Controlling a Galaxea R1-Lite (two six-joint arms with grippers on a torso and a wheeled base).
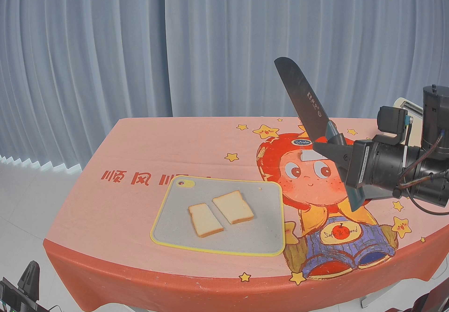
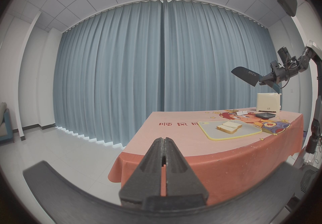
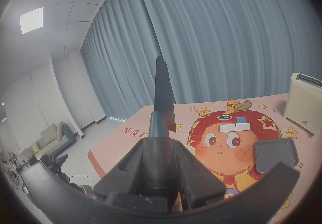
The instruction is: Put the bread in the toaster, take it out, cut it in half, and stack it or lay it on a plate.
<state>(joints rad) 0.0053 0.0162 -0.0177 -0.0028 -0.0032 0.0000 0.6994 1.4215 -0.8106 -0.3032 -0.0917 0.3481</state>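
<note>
On the pink-clothed bench [image 1: 163, 149], two bread halves [image 1: 233, 206] side by side on the grey cutting board [image 1: 262, 233], knife [image 1: 301, 95] raised to their right, handle grasped in the right gripper [image 1: 339, 158] jaws, toaster [image 3: 305, 103] and dark plate [image 3: 275, 154] beyond, left gripper [image 2: 163, 147] low off the bench, jaws clenched, empty.

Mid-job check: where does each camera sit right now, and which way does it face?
Head view: on the head, looking forward and down at the cutting board and cut bread; right gripper at right, holding the knife raised.
Left wrist view: low beside the table, facing across it toward the curtain; left gripper shut in front.
Right wrist view: above the table, looking along the blade; toaster and plate nearby.
Shared: all three show the knife.
</note>
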